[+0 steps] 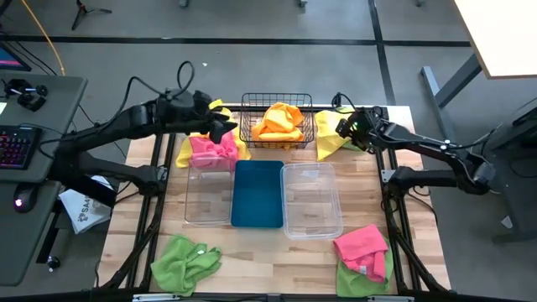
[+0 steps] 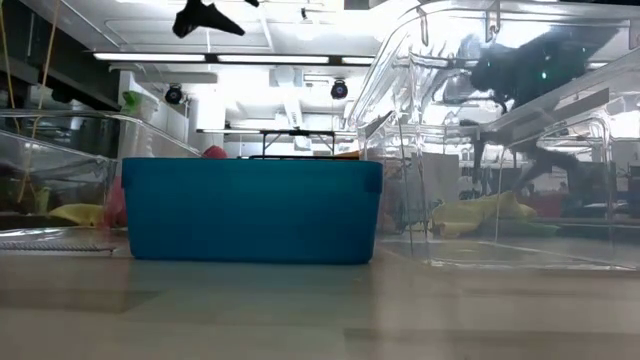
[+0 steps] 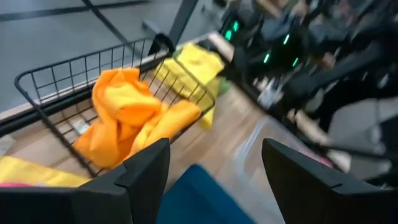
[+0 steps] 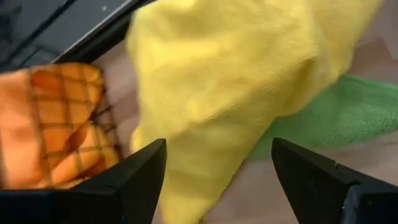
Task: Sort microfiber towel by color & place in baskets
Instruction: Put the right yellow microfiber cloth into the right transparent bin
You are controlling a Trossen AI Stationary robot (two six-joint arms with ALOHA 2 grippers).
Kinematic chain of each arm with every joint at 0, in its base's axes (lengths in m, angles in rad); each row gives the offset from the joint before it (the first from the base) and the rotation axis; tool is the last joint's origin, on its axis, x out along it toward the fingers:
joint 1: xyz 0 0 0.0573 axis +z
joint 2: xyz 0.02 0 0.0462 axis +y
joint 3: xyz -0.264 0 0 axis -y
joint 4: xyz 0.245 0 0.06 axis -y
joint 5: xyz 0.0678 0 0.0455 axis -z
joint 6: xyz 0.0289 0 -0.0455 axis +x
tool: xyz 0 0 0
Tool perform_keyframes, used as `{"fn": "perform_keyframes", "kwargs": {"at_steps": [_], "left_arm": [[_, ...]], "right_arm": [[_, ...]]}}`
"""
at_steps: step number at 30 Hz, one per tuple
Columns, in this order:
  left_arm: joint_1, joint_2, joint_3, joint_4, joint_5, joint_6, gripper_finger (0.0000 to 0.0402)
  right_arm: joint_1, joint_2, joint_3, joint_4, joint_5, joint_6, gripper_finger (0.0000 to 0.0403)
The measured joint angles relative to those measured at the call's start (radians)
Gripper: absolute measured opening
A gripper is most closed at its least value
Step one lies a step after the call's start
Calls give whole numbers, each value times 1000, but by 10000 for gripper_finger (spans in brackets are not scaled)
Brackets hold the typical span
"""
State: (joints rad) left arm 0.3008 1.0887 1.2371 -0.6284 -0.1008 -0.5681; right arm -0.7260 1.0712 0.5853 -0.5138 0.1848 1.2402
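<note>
the right gripper [image 1: 342,127], fingers spread wide and empty, hovers just beside the yellow towel [image 1: 330,140] lying next to the black wire basket [image 1: 277,102]; soft, light and floppy, it looks best pinched at a raised fold.

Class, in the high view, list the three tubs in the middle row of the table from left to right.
Left clear tub → blue tub → right clear tub.
</note>
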Motion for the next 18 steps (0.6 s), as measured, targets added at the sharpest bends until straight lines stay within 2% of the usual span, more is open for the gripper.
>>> {"fn": "perform_keyframes", "kwargs": {"at_steps": [6, 11, 14, 16, 18], "left_arm": [[0, -26, -110, 122, -41, -132, 240], [0, -6, -113, 180, -52, -126, 240], [0, -2, -113, 232, -47, -102, 240], [0, -6, -113, 276, -31, -80, 240], [9, -16, -113, 346, 0, -49, 240]], "right_arm": [[-80, 19, -82, 169, -28, 18, 287], [-136, 31, -107, 321, -28, -44, 272], [-167, 52, -110, 347, -50, -89, 217], [-174, 56, -110, 367, -60, -105, 148], [-173, 47, -110, 420, -75, -147, 61]]}}
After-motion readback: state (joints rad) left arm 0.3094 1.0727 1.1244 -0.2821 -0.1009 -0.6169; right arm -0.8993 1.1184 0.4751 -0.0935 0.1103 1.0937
